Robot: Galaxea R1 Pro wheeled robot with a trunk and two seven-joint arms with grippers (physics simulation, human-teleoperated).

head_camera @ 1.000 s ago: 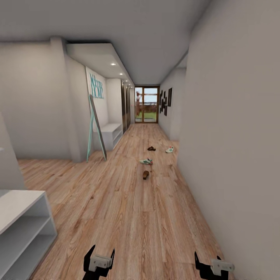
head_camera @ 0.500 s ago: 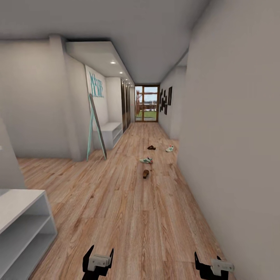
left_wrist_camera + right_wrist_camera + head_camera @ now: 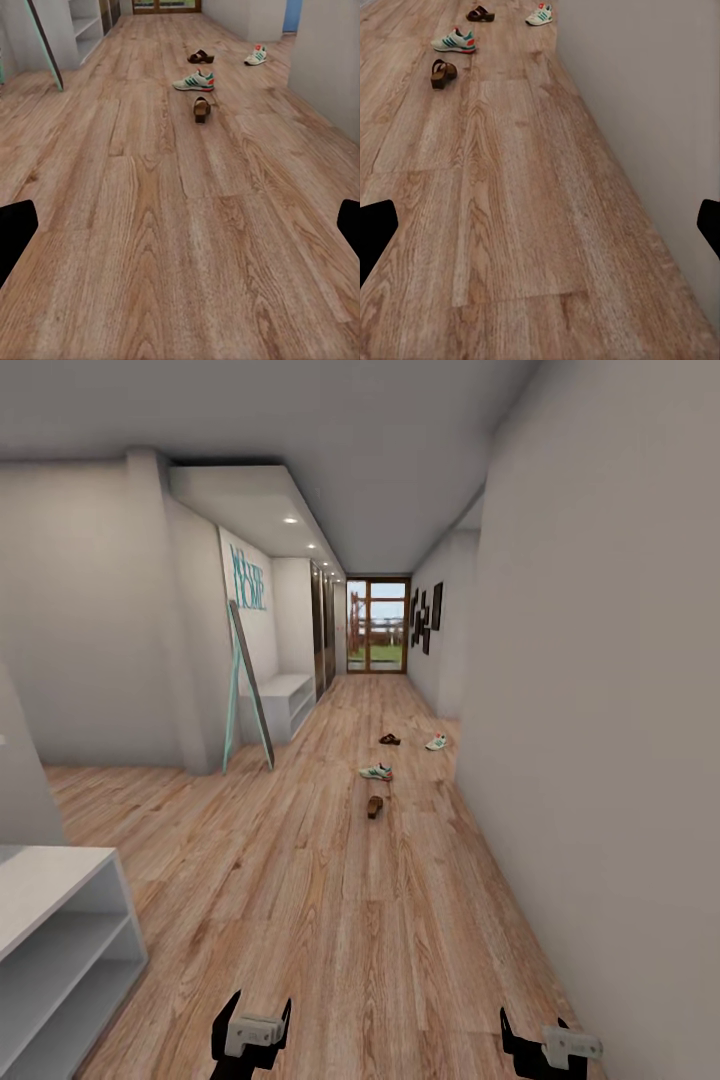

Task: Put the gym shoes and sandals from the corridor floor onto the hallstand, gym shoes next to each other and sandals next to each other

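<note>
Four shoes are scattered on the wood floor (image 3: 330, 920) way down the corridor, well ahead of both grippers. The closest is a brown sandal (image 3: 374, 807), then a white sneaker (image 3: 376, 772) just past it. Further on sits the other sandal (image 3: 389, 740), and the second sneaker (image 3: 436, 743) lies off to the right near the wall (image 3: 600, 710). So the pairs are split up and nothing is lined up yet.

The left gripper (image 3: 252, 1028) and right gripper (image 3: 538, 1036) hang low at the near end of the floor, both with fingers spread wide apart and nothing between them. In the left wrist view the same four shoes sit far off, past bare planks.

The grey shoe rack (image 3: 280, 700) stands against the left wall further along, beside a leaning mirror (image 3: 250, 695), with the shoes across the floor from it. Another grey shelf unit (image 3: 70, 950) sits close by on the left. A glass door (image 3: 377, 628) closes the far end.
</note>
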